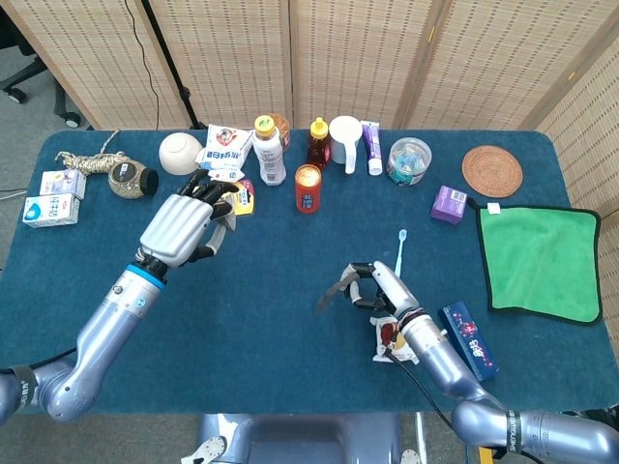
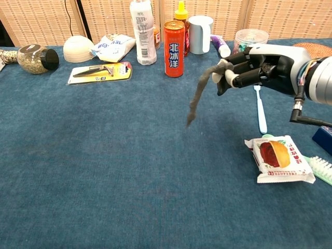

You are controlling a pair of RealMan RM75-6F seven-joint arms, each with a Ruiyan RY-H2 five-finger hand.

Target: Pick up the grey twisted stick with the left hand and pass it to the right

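The grey twisted stick (image 2: 199,96) hangs down from my right hand (image 2: 259,67), which grips its upper end above the blue table. In the head view the same stick (image 1: 334,291) droops left of my right hand (image 1: 377,290). My left hand (image 1: 184,224) is raised at the left with its fingers apart and nothing in them; it is far from the stick and does not show in the chest view.
A red can (image 2: 174,41), white bottle (image 2: 142,31), white mug (image 2: 199,33) and other items line the back. A toothbrush (image 2: 259,111) and snack packet (image 2: 280,158) lie under my right hand. A razor pack (image 2: 98,72) lies at left, a green cloth (image 1: 542,261) at right.
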